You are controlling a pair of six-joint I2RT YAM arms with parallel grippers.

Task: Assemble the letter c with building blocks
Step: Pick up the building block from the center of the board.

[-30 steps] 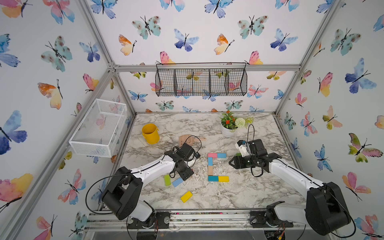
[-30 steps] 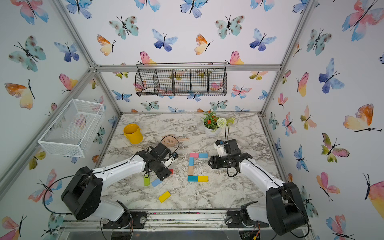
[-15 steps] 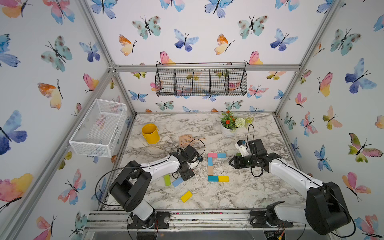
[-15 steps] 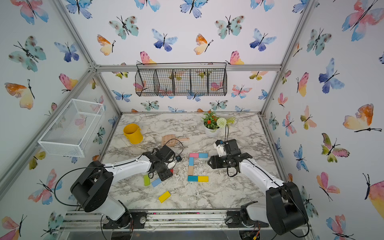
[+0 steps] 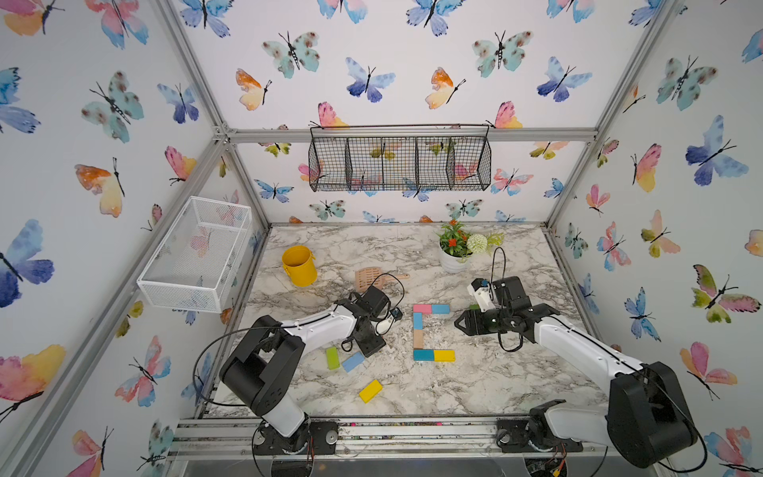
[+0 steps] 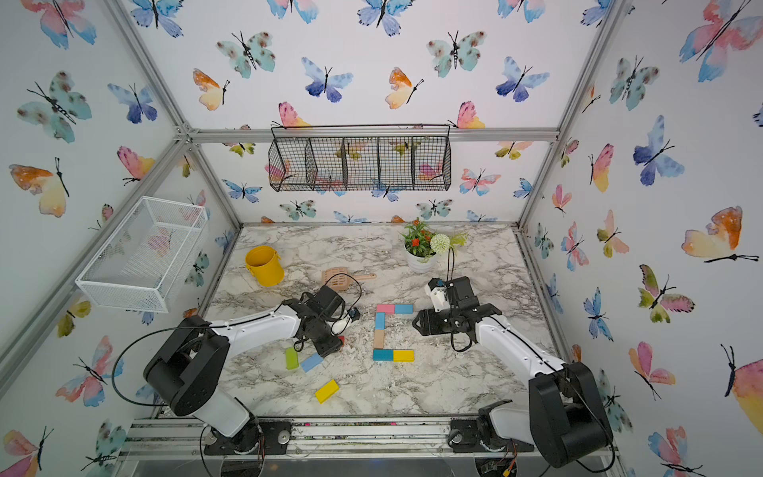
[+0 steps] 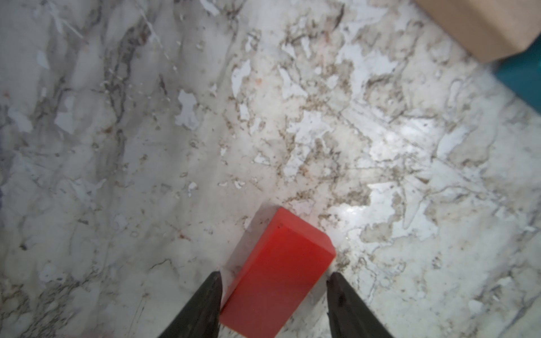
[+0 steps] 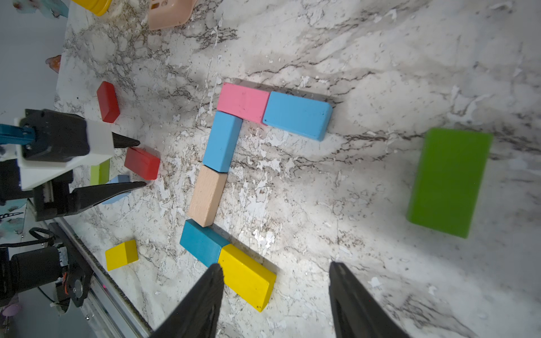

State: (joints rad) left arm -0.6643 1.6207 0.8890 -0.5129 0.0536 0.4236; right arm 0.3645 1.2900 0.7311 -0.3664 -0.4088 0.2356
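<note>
There's your letter (image 5: 418,330), flat on the marble mid-table. A pink block (image 5: 422,308) and a blue block (image 5: 440,309) run across the top. A second blue block (image 5: 418,321) and a tan block (image 5: 418,339) go down the spine, and a teal block (image 5: 423,355) and a yellow block (image 5: 444,355) form the foot, all butted end to end. To my eye that already reads as a C, so little looks left beyond tidying.

Your left gripper (image 7: 275,278) is down astride a spare red block (image 8: 142,163) near the spine. Its jaws are apart, one finger at the block's side and a sliver of marble showing by the other, so it isn't clamped. Your right gripper (image 8: 275,267) hangs empty and spread over the foot.

For room, the letter's mouth faces the right arm and is bare, with a green block (image 8: 449,181) lying beyond it. A spare yellow block (image 5: 370,390) sits nearest the front rail (image 5: 371,427). Mind that spine when you lift.
</note>
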